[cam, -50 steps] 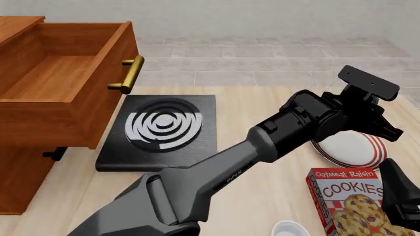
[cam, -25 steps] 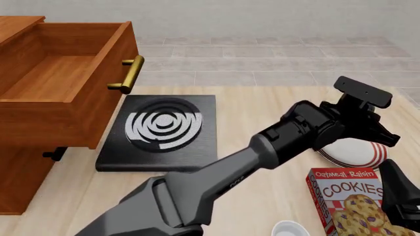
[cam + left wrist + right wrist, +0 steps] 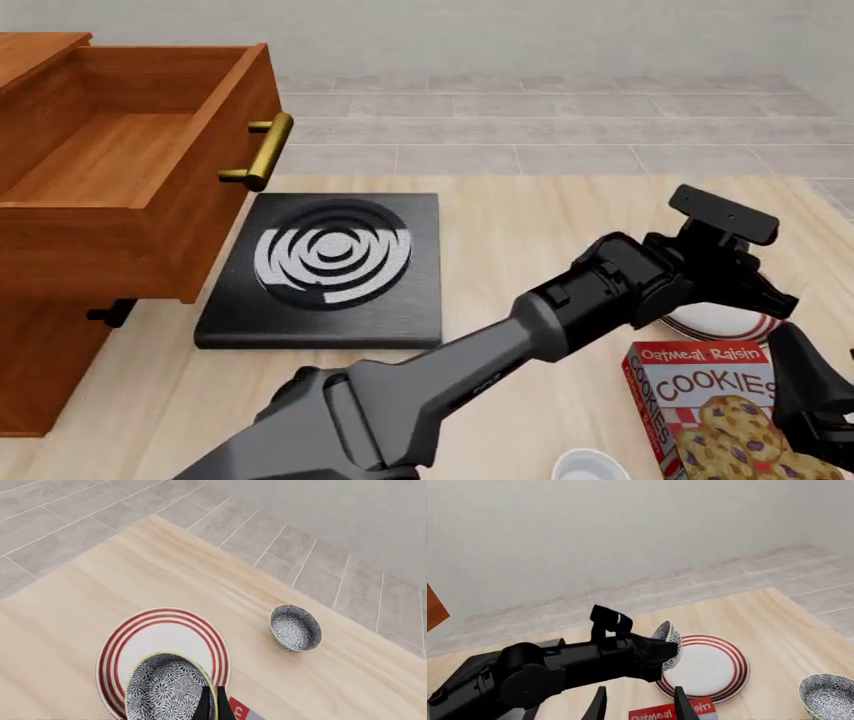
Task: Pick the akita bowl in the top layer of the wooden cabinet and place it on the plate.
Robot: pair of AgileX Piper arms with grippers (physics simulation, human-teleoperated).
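So the left tool (image 3: 212,706) has its two dark fingers pinched tight on the rim of the akita bowl (image 3: 167,687), basically no gap between them in the left wrist view. The bowl hangs right at the fingertips, over the near part of the plate (image 3: 170,635), and it's tipped. In the right wrist view it looks almost on edge, with the patterned inside showing (image 3: 668,637). Can't tell for sure if its bottom edge is touching the plate or just hovering over it.

The plate (image 3: 714,667) sits flat on the counter (image 3: 167,575) directly under the left tool, red rings all around the rim. From the front camera the left arm (image 3: 587,300) covers most of it, only a sliver of the plate (image 3: 727,322) peeks out.

Just beside the plate, on the side nearer the arms, there's a cookie box (image 3: 707,415), and a plain white cup (image 3: 590,466) a bit further that way.

The right tool (image 3: 636,705) is parked low, near the cookie box, fingers spread apart with nothing between them.

Past the left tool, well apart from the plate, a second patterned bowl (image 3: 295,628) sits upright on the counter.

Way off on the far side from the tool: a black stove (image 3: 327,268) with a white-ringed burner, then the wooden cabinet (image 3: 40,370) with the top layer (image 3: 127,170) pulled out, brass handle (image 3: 260,152) sticking out front.
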